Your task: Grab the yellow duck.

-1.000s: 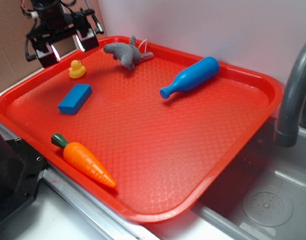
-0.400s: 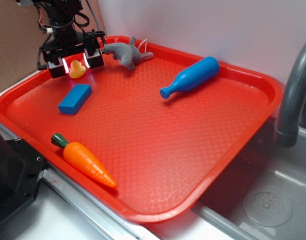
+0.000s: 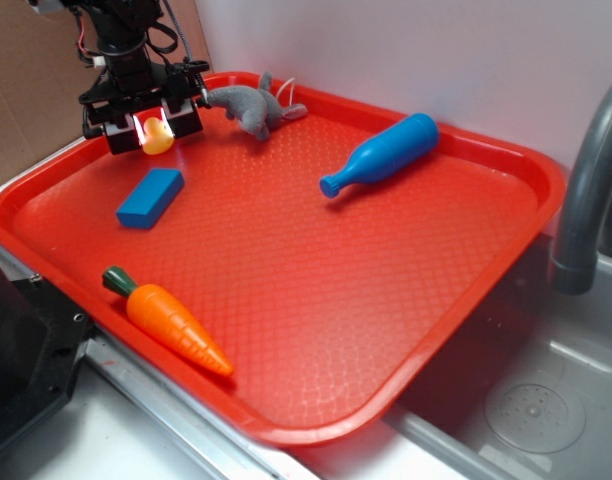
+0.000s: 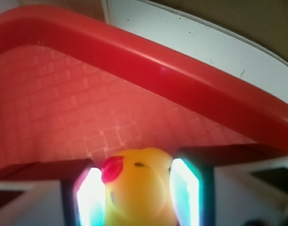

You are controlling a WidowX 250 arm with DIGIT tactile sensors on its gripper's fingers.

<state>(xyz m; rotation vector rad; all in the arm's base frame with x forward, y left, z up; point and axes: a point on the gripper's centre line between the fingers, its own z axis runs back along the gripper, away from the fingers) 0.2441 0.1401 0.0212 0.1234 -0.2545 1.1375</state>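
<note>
Your hand (image 3: 153, 128) sits at the far left corner of the red plastic tray (image 3: 466, 300), its two fingers closed narrowly on the tiny glossy yellow rubber duck (image 3: 157, 134). In the wrist view the duck (image 4: 137, 188) fills the gap between the two bright finger pads (image 4: 185, 190), touching both, with its red-orange beak (image 4: 112, 168) turned left and one dark eye showing.

You will find no brand, label or readable writing on any object.

The duck's lower body is cut off by the bottom edge of the wrist view, and in the exterior view the black fingers cover its sides, but it still rests on the tray and is not lifted. The wrist view is soft and overexposed at the pads.

Relative to the duck: the blue rectangular block (image 3: 150, 197) lies just in front of it, the grey plush animal (image 3: 251, 107) near to its right by the tray's back rim, the blue plastic bottle (image 3: 379, 154) lies on its side well apart to the right, and the orange toy carrot with a green top (image 3: 166, 320) lies well apart at the tray's front rim. A grey tap (image 3: 586, 190) is cut off at the right edge, above a metal sink (image 3: 536, 400).
</note>
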